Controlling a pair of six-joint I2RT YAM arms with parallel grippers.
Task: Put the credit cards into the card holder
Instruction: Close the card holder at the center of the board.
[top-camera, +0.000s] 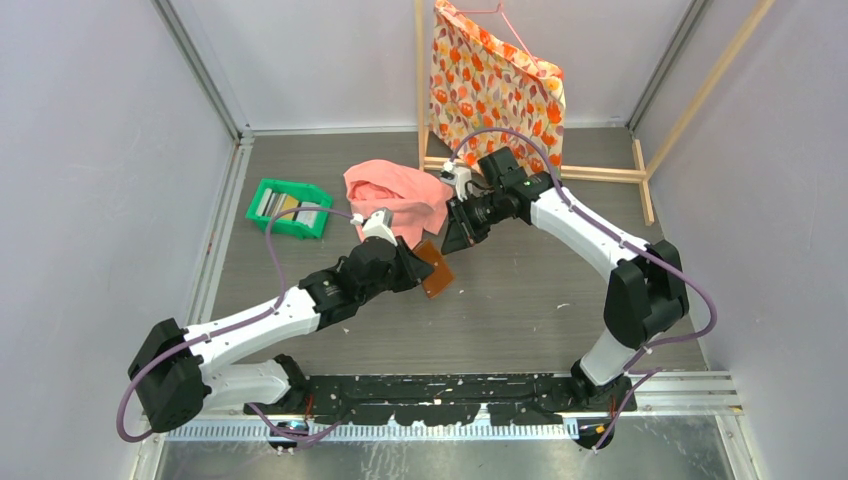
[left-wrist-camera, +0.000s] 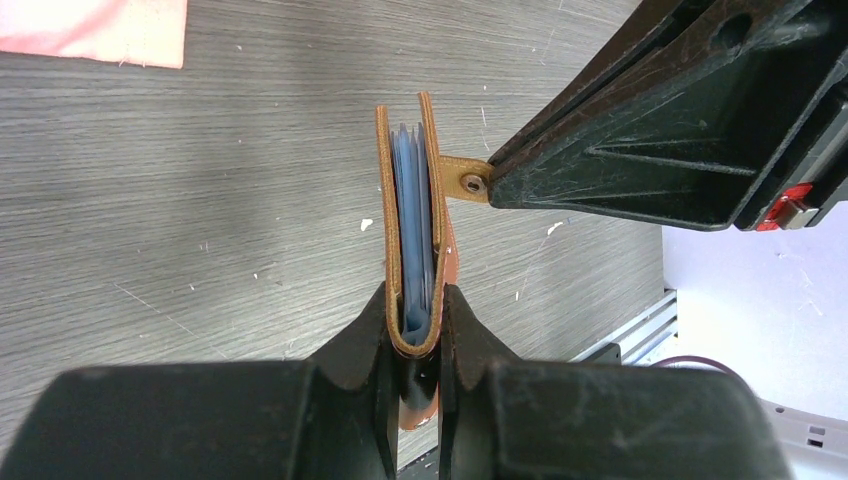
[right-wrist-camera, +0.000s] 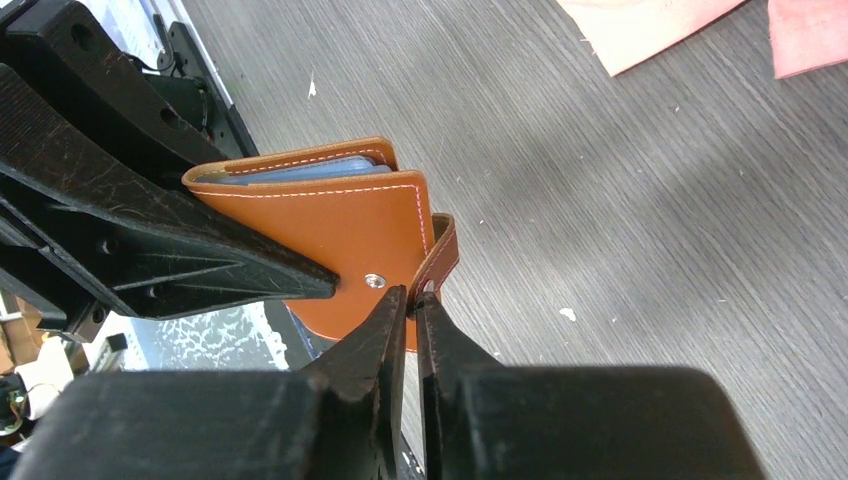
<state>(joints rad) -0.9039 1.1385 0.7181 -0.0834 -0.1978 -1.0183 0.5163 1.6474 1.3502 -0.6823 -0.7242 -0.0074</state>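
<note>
1. Your left pincer (left-wrist-camera: 413, 300) is clamped on the card holder (left-wrist-camera: 408, 200) at its fold, bracing it open-edge-out over the middle of the table (left-wrist-camera: 200, 250).
2. Your right pincer (right-wrist-camera: 408, 300) nips the snap tab (right-wrist-camera: 446, 250), likely to pull the holder open for cards.

Left fingers (left-wrist-camera: 362, 335) clamp the card holder (left-wrist-camera: 411, 230); right fingers (left-wrist-camera: 620, 150) meet its tab (left-wrist-camera: 462, 183).

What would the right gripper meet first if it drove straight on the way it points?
The snap tab: the right gripper looks pinched on it. Straight beyond lies the brown cover of the card holder, which the left gripper clamps at the fold; depth past that is unclear.
</note>
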